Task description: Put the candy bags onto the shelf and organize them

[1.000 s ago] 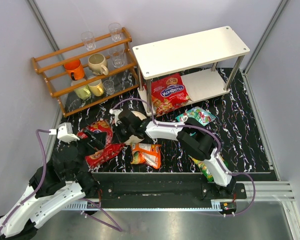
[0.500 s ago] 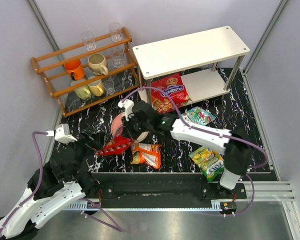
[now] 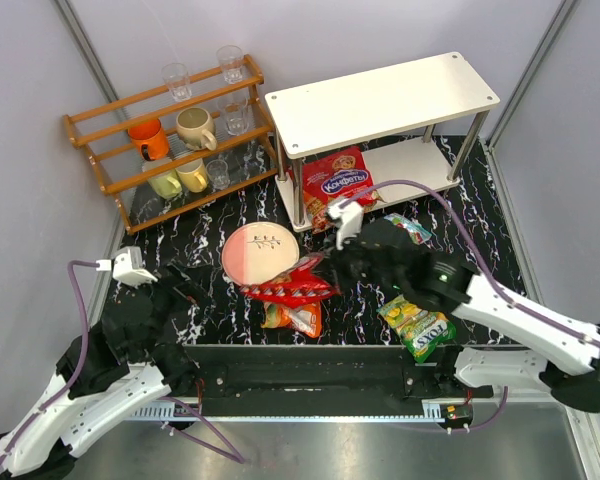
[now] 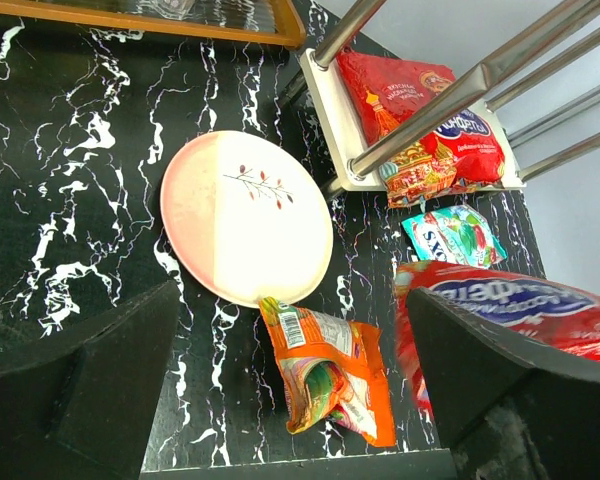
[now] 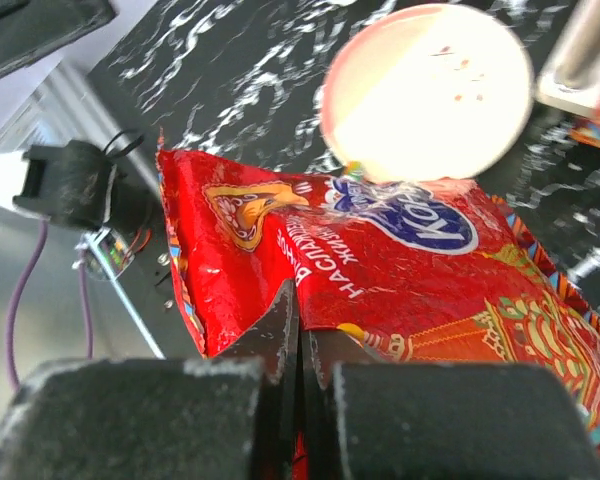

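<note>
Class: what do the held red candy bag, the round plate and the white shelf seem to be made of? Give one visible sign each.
Red candy bag: thin glossy plastic film; crinkles and glints. Plate: probably glazed ceramic, maybe melamine; smooth sheen, painted sprig. Shelf: matte white boards, perhaps laminated wood; legs look like shiny metal tube.

Glossy, crinkly plastic candy bag (image 5: 410, 270)

On the white shelf (image 3: 380, 100), lower tier, lay a red bag (image 3: 338, 183). The other red bag (image 3: 292, 288) hung pinched in the right tool (image 5: 300, 330) above the orange bag (image 3: 292, 318). The yellow-green bag (image 3: 417, 325) and teal bag (image 3: 408, 228) lay further right.
</note>
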You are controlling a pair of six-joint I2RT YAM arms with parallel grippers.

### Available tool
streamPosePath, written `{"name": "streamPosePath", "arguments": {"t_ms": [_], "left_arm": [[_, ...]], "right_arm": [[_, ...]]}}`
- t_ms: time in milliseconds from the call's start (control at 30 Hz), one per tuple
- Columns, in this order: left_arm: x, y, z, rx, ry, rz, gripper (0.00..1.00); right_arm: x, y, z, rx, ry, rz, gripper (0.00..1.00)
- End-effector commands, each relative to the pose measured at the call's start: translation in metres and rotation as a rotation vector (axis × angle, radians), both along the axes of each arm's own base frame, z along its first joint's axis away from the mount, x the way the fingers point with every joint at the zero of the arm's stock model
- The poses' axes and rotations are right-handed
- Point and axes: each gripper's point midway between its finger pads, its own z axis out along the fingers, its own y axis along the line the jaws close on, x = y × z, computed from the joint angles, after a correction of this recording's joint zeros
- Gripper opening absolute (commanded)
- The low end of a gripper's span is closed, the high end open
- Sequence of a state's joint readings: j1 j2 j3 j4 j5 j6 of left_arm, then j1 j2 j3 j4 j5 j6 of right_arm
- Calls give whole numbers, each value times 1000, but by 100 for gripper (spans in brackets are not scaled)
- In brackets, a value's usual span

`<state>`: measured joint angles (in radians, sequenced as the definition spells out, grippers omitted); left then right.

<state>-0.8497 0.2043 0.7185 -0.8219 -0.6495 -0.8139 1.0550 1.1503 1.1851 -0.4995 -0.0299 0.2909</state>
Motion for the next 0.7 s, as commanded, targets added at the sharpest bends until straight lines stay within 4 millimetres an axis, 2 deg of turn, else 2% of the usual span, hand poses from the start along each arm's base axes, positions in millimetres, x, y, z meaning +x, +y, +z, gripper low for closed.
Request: {"name": "streamPosePath", "arguments": {"t_ms": [0, 67, 167, 200, 233, 300, 367, 400, 433, 467, 500, 567, 600, 633, 667], "left_arm": [[2, -12, 11, -27, -12, -39, 99], [3, -15, 12, -31, -15, -49, 99], [4, -22, 12, -28, -6, -73, 99], [4, -24, 11, -26, -2, -78, 99], [4, -24, 11, -25, 0, -81, 99], [4, -25, 11, -28, -1, -83, 99], [4, -25, 9, -30, 1, -84, 99], [4, -25, 9, -30, 1, -84, 99], [3, -26, 9, -30, 0, -89, 99], [3, -25, 10, -31, -2, -89, 99], [2, -26, 11, -36, -4, -95, 99], [1, -25, 10, -36, -4, -97, 99], [0, -25, 11, -41, -7, -98, 99], [0, -25, 11, -45, -7, -97, 99], [0, -25, 10, -46, -7, -97, 99]], "right_arm": [[33, -49, 40, 114, -107, -329, 0], [42, -60, 32, 112, -91, -432, 0], [53, -65, 17, 125, -36, -563, 0], [56, -60, 0, 125, 28, -616, 0], [58, -55, -9, 124, 54, -627, 0], [54, -22, -35, 123, 159, -575, 2], [39, 15, -44, 132, 245, -450, 34], [25, 41, -57, 105, 258, -373, 44], [15, 54, -57, 99, 258, -316, 56], [4, 69, -50, 117, 256, -250, 61], [-12, 79, -53, 98, 236, -180, 64], [-25, 81, -53, 105, 234, -115, 69], [-26, 72, -42, 137, 221, -121, 70], [-23, 63, -40, 147, 208, -148, 71], [-14, 42, -56, 105, 174, -231, 75]]}}
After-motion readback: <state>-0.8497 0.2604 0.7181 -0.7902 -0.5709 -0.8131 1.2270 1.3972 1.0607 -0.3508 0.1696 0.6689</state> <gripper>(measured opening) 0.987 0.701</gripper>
